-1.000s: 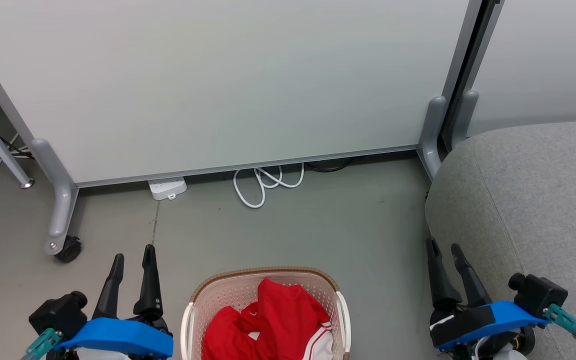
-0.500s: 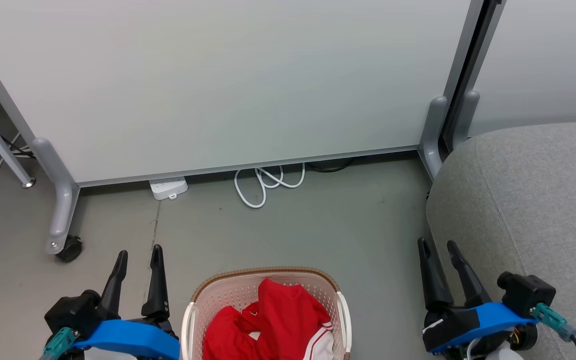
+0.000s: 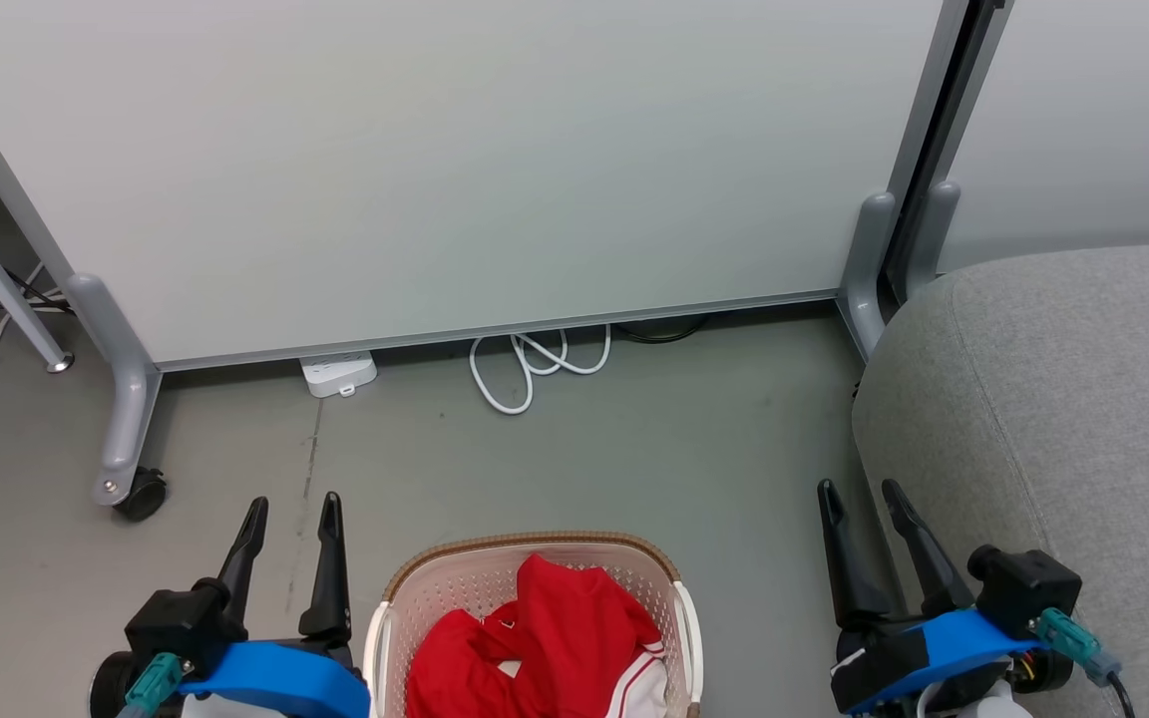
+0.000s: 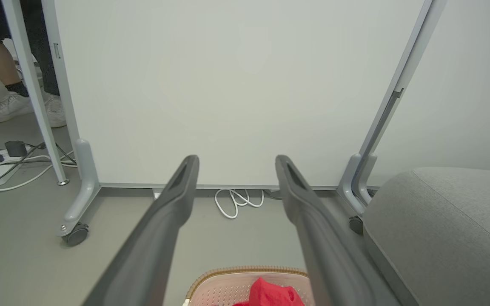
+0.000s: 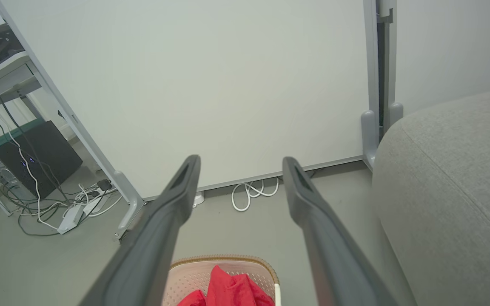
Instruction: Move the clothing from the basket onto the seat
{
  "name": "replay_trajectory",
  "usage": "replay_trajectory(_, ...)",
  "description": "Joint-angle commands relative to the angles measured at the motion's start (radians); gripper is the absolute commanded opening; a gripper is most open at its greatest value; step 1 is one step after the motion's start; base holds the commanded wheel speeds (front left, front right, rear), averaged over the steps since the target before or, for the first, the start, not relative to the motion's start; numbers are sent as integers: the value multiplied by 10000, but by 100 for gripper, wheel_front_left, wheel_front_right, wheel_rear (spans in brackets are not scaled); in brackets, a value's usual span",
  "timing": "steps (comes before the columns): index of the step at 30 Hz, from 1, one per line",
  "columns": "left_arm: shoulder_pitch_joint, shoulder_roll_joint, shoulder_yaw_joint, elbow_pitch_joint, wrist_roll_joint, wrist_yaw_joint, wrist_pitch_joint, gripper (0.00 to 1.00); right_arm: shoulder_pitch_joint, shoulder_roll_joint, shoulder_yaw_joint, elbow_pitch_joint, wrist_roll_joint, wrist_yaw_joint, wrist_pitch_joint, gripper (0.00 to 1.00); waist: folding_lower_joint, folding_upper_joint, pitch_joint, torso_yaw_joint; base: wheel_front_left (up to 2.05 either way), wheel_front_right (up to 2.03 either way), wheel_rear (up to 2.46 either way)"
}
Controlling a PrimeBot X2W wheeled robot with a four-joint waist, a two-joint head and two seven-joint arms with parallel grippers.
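Note:
The red clothing (image 3: 545, 643) lies bunched in the cream basket (image 3: 405, 588) with a brown rim, on the floor at the bottom centre of the head view. A white striped hem shows at its right side. The grey seat (image 3: 1063, 399) fills the right side. My left gripper (image 3: 293, 504) hangs open to the left of the basket, and my right gripper (image 3: 859, 487) hangs open between the basket and the seat; both are empty. The left wrist view shows the clothing (image 4: 270, 293), basket (image 4: 219, 278) and seat (image 4: 440, 221); the right wrist view shows the clothing (image 5: 232, 287), basket (image 5: 185, 267) and seat (image 5: 453, 182).
A white partition panel (image 3: 455, 160) on castered grey feet (image 3: 121, 429) stands behind the basket. A white power strip (image 3: 338, 374) and a coiled white cable (image 3: 530, 364) lie at its base. A person's legs and white shoes (image 4: 11, 106) show beyond the panel. Cables and a dark box (image 5: 36, 157) sit far left.
Both grippers have drawn inward toward the basket: the left one moved right, the right one moved left. Both stayed open. The clothing has not moved.

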Motion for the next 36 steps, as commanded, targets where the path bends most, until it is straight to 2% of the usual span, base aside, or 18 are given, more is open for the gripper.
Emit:
replay_trajectory(1,-156,71,-37,28,266,-34,-114,100,-189,-35,49,19,-310,0,-110,100,0,0,-5,2,0,0,0)
replay_trajectory(23,-99,82,-71,373,1631,-47,-516,100,-120,-38,8,356,-1937,-1,-510,100,0,0,-76,28,0,0,0)
replay_trajectory(36,-15,80,-17,496,1637,-59,-524,100,-96,-37,-120,541,-1978,-1,-537,100,0,0,-112,23,0,0,0)
